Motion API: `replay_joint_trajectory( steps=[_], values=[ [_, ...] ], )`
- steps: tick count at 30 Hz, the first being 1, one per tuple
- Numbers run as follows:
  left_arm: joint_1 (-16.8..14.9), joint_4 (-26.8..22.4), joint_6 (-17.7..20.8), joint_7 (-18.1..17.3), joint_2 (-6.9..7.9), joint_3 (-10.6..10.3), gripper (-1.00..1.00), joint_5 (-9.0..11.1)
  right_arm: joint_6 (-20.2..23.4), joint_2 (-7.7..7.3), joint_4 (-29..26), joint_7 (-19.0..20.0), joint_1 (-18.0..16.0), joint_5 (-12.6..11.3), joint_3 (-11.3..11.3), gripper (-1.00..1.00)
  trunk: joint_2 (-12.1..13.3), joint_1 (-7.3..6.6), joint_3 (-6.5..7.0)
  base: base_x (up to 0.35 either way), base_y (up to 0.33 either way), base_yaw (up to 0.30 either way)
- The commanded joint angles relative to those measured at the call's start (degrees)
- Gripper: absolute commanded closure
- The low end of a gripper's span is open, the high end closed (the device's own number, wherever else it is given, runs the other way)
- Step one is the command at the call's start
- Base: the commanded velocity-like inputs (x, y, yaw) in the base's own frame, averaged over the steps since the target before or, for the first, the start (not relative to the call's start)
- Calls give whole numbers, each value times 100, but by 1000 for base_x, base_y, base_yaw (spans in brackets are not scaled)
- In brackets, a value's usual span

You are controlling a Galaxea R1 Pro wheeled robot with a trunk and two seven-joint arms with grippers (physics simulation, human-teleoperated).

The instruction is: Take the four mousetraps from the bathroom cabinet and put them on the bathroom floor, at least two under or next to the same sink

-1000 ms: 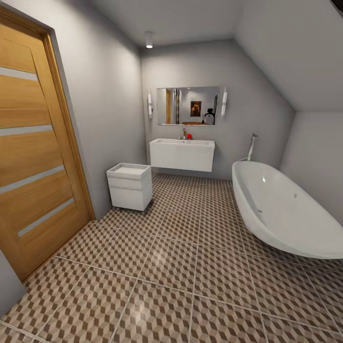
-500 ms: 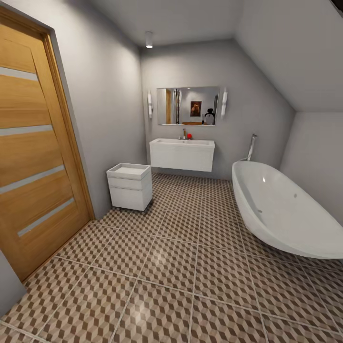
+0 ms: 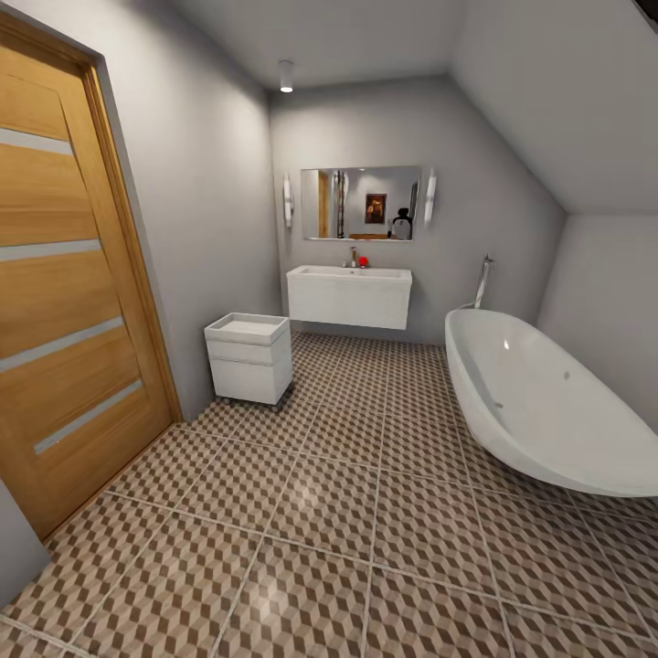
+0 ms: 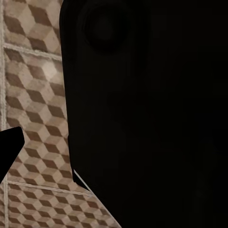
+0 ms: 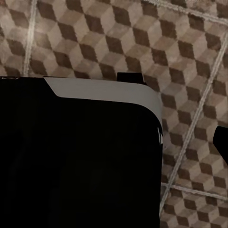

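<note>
Head view matches the earlier frames exactly, so the robot stands idle facing the white wall-hung sink (image 3: 349, 295) across the cube-patterned tiled bathroom floor (image 3: 338, 512), no mousetraps visible, cabinet unopened, either pincer's state impossible to tell.

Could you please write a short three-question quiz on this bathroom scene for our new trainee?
1. True or false: the sink hangs on the far wall below the mirror.
2. What stands nearest the door? A) bathtub B) drawer unit C) sink
3. Fill in: the floor tiles carry a ___ pattern.

Key: 1 true; 2 B; 3 cube.
</note>
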Motion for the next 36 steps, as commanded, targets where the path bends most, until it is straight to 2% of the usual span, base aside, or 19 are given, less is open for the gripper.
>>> replay_joint_trajectory(
  steps=[1,17,36],
  values=[
    [3,-9,-8,-2,1,-1,-100,2,-19,0,6,2,-3,3,3,-100,-2,0,-5,0,0,0],
    [3,-9,-8,-2,4,-1,-100,2,-37,-26,-9,37,-3,-10,-5,-100,-2,0,-25,0,0,13],
    [3,-9,-8,-2,4,-1,-100,2,-47,-26,-15,29,-3,5,6,-100,-2,0,-54,0,0,250]
  ],
)
